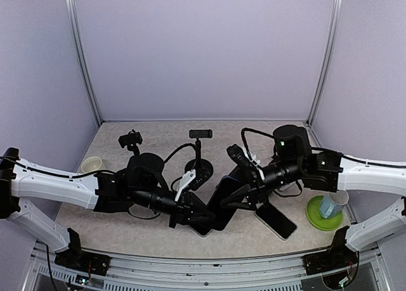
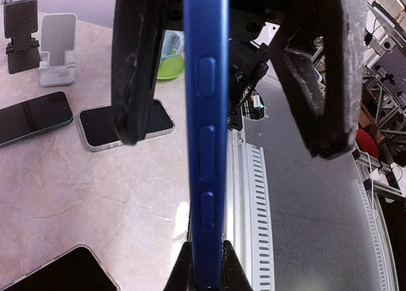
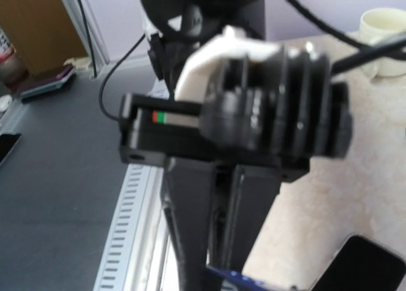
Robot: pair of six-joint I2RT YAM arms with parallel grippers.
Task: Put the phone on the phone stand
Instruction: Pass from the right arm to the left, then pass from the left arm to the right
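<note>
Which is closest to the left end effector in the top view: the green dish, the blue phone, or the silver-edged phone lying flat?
1. Blue phone: held in the left end effector.
2. Silver-edged phone: lying flat to its right.
3. Green dish: farthest right.

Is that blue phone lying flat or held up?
Held up, edge-on: the left end effector is shut on the blue phone, side buttons showing.

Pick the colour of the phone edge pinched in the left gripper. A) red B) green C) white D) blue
D: in the left wrist view the phone stands edge-on in the left gripper, its buttoned side plainly blue.
</note>
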